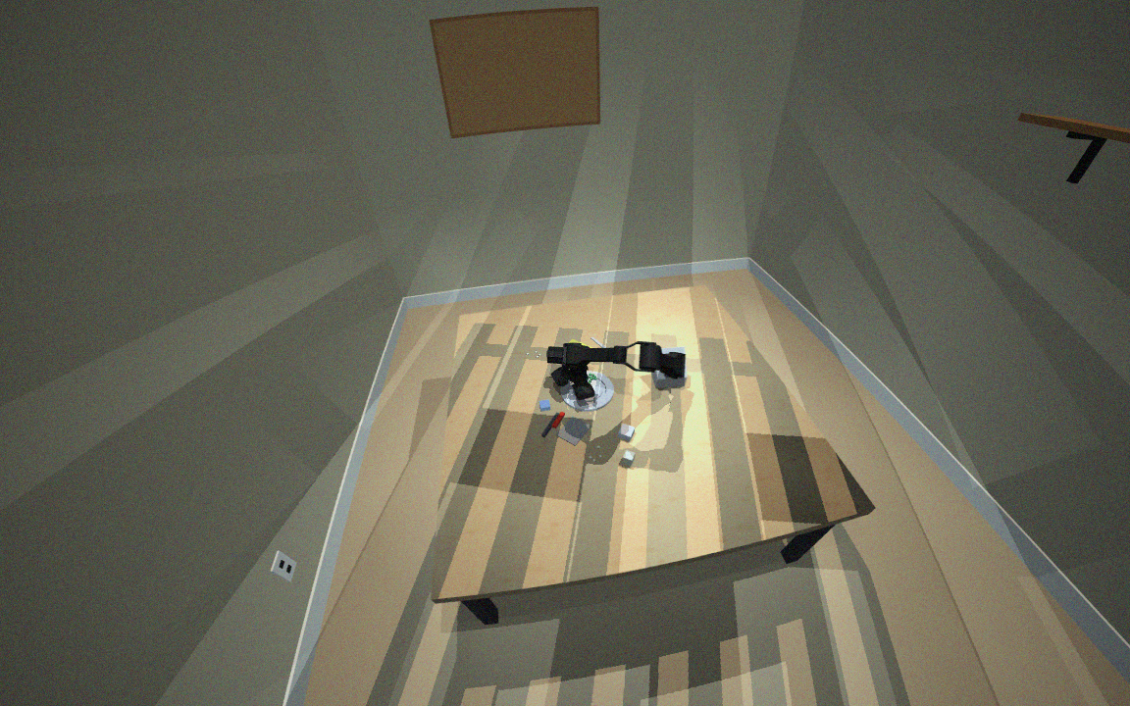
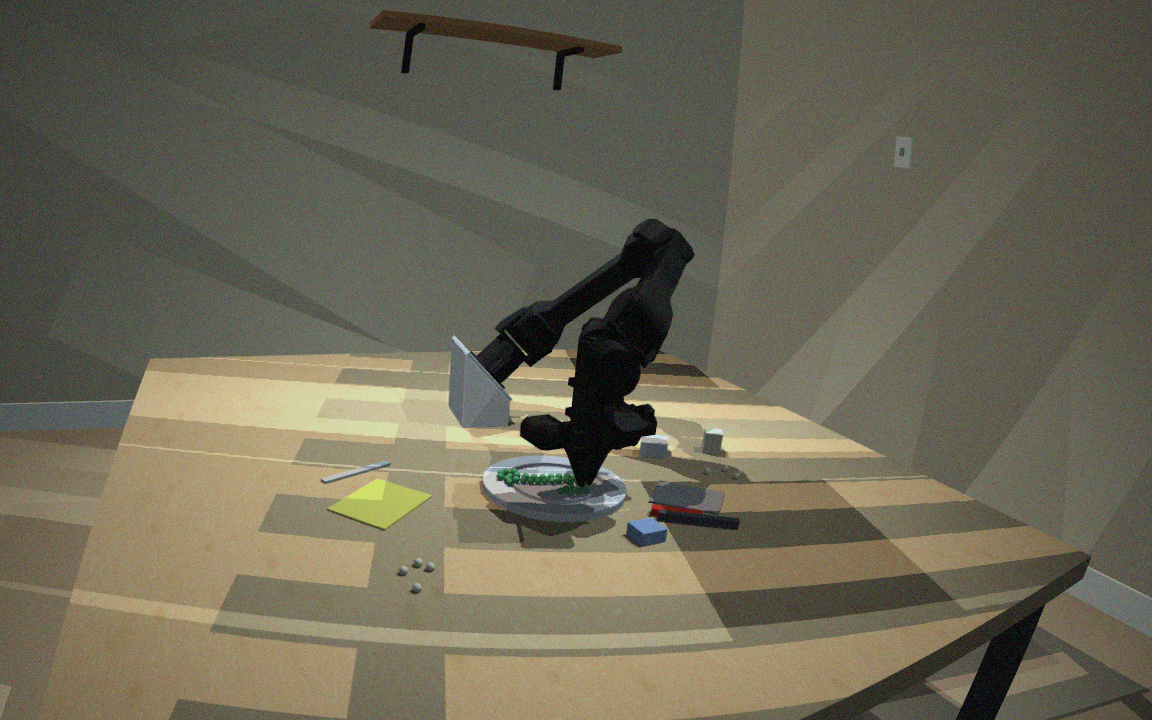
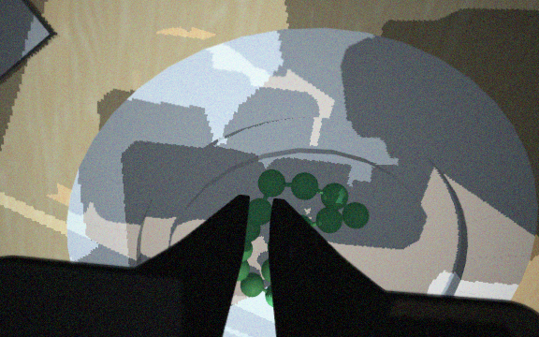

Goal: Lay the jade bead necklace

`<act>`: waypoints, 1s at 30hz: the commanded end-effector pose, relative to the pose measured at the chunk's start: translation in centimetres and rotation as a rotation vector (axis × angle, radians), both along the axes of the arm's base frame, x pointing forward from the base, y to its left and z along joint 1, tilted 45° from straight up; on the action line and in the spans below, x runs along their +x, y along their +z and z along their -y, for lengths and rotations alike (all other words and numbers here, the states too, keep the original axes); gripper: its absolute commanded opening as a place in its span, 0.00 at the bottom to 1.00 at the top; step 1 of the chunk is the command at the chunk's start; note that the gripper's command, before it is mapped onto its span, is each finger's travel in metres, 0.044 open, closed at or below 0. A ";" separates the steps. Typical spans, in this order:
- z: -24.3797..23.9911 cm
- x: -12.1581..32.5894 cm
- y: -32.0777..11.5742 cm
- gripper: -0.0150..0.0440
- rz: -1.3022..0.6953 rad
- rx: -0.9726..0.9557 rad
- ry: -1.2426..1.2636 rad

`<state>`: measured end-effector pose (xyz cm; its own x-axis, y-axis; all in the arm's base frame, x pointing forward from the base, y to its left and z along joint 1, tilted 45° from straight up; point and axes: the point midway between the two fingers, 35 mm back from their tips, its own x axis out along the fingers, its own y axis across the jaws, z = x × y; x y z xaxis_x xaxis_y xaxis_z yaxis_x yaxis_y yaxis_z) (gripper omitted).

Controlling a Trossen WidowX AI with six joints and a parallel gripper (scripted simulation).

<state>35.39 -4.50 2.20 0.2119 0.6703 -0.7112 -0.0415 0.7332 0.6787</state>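
The round grey bead board (image 3: 181, 131) (image 2: 553, 512) (image 1: 599, 394) lies on the wooden table, with a ring groove around its middle. The jade bead necklace (image 3: 304, 185) (image 2: 528, 479) lies bunched on the board's middle, inside the groove ring. In the wrist view part of it curls past the fingertips and the rest is hidden under the fingers. My gripper (image 3: 260, 208) (image 2: 582, 478) (image 1: 580, 382) points straight down onto the board. Its fingers are pinched on a bead of the necklace, with only a thin gap between them.
A yellow sheet (image 2: 379, 501) and a thin grey rod (image 2: 354, 471) lie left of the board. A blue block (image 2: 646, 531), a red-and-black pen (image 2: 692, 516), a grey pad (image 2: 687, 495) and two grey cubes (image 2: 653, 445) (image 2: 712, 439) lie right. A grey wedge (image 2: 473, 389) stands behind.
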 end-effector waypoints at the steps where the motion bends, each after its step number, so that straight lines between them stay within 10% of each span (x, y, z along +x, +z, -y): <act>1: 0.3 -0.2 0.3 0.25 -0.003 0.004 0.000; 30: 2.7 2.7 -2.1 0.25 -0.001 0.003 0.000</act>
